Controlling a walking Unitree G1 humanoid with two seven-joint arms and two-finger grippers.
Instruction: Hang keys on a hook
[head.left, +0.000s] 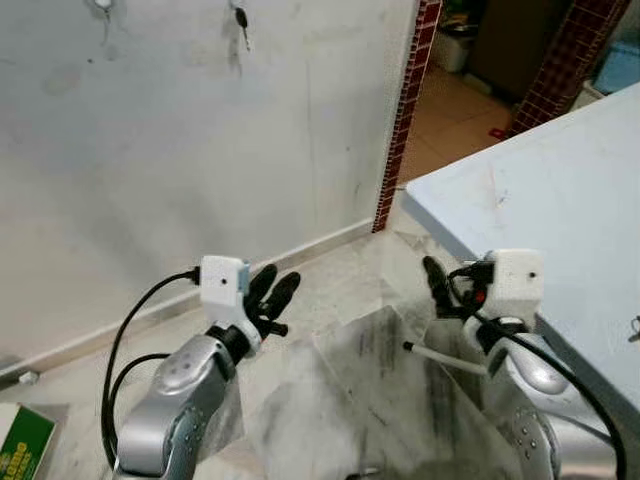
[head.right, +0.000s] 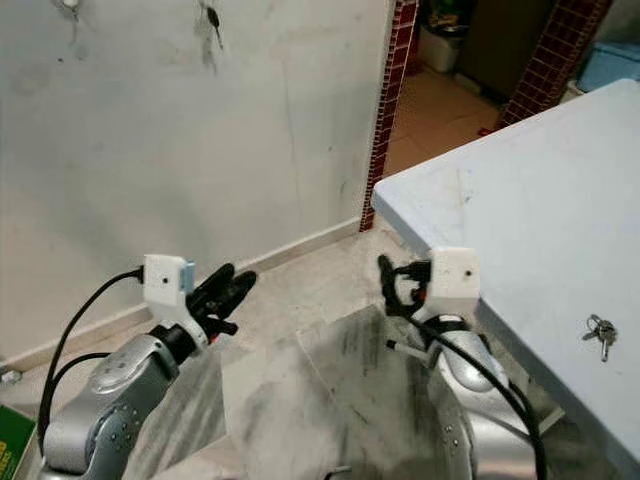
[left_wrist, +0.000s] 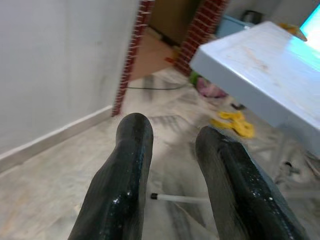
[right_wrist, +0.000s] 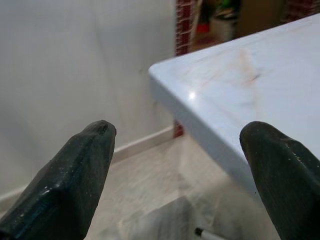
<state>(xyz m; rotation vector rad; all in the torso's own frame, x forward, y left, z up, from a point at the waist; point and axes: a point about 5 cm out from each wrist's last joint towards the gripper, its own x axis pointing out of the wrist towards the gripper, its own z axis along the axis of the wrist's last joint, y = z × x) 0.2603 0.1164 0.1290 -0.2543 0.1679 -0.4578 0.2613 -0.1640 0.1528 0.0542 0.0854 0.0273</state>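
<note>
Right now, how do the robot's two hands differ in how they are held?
The left hand has its fingers only slightly apart; the right hand has its fingers spread wide. The left hand is nearer the white wall; the right hand is beside the table corner. Both are empty, above the floor.

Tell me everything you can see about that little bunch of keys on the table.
The keys are a small bunch of silvery metal on a ring, too small to count. They lie flat on the pale blue table, close to its near edge, on the robot's right. Nothing but the tabletop touches them. The right tool hangs open beside the table's edge, well short of them.
</note>
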